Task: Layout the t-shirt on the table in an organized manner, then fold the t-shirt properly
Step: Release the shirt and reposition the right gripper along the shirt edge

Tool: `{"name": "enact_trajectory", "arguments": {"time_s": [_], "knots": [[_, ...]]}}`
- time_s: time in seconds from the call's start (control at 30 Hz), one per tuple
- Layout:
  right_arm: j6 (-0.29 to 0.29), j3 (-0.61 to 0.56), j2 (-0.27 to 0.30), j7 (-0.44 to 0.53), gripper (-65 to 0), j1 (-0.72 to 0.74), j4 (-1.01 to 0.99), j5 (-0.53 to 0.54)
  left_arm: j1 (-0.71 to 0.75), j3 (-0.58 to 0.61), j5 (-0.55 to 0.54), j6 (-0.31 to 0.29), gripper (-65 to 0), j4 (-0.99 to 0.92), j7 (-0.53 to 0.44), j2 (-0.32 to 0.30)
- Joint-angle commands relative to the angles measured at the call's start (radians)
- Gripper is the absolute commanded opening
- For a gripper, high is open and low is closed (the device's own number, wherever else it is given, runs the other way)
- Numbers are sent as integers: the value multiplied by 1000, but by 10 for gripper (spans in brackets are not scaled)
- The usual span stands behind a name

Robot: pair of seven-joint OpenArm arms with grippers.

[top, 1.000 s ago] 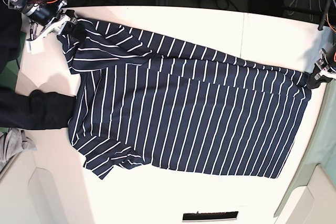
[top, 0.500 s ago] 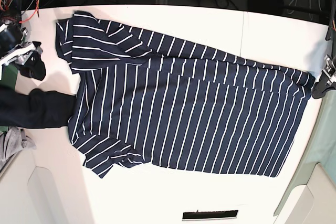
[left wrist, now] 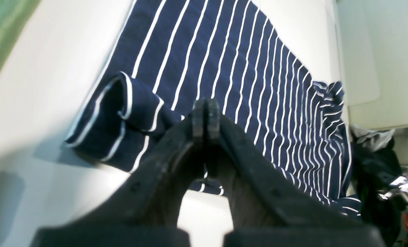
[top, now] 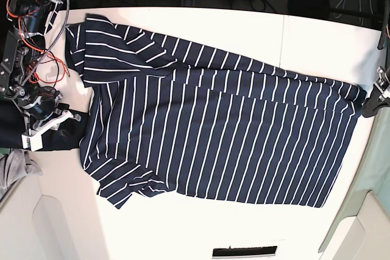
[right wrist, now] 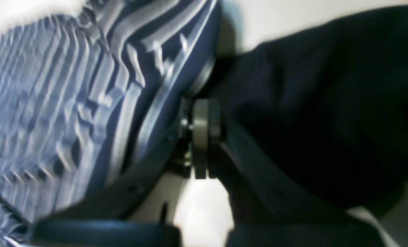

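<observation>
Stripes run across nearly the whole t-shirt (top: pixel 219 132), which lies spread flat on the white table (top: pixel 244 22), collar end toward the base view's left and hem toward its right. One sleeve (top: pixel 125 190) bunches in small wrinkles at the lower left corner; the other (top: pixel 91 41) lies near the table's upper left edge. At the hem's upper right corner the cloth rolls over on itself into a small fold (left wrist: pixel 121 113).

The left gripper (left wrist: pixel 206 118) sits at the table's right edge, just beside that rolled corner, its fingers pressed together with nothing between them; the fabric lies past the tips, apart from them.

The right gripper (right wrist: pixel 200 137) is down at the left side, by the shirt's shoulder edge, where a plain dark garment (right wrist: pixel 320 113) lies against the stripes. Its fingers are clenched too. That wrist view is blurred, so I cannot tell whether a thin bit of cloth is pinched; none shows between the tips. A grey cloth (top: pixel 13 172) rests at the far left, below the dark garment.
</observation>
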Motion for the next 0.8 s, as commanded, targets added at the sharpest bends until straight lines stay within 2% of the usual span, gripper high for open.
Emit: {"name": "enact_trajectory", "arguments": {"time_s": [0.0, 0.07, 0.17, 0.23, 0.4, 0.47, 0.53, 0.63, 0.77], "knots": [[-7, -27, 25, 27, -650, 45, -32, -16, -11, -6, -22, -16, -650, 18, -14, -19], [-49, -83, 52, 32, -650, 75, -106, -62, -10, -6, -22, -16, -650, 18, -13, -14], [-144, -118, 106, 43, -650, 66, -139, -84, -8, -6, -22, -16, -650, 18, -13, -12], [-171, -118, 152, 48, -650, 48, -140, -86, -8, -6, -22, -16, -650, 18, -13, -13], [-171, -118, 278, 76, -650, -5, -140, -70, -8, -6, -21, -16, -650, 18, -13, -12], [-169, -117, 322, 76, -650, -23, -140, -33, -8, -6, -22, -16, -650, 18, -13, -12], [-142, -114, 353, 59, -650, -29, -140, 35, -8, -6, -23, -16, -650, 18, -13, -12], [-94, -77, 365, -11, -650, -26, -129, 167, -8, -6, -22, -16, -650, 18, -11, -12], [-31, 31, 336, -96, -635, -26, -77, 335, -8, -6, -23, -16, -650, 24, 25, -12]]}}
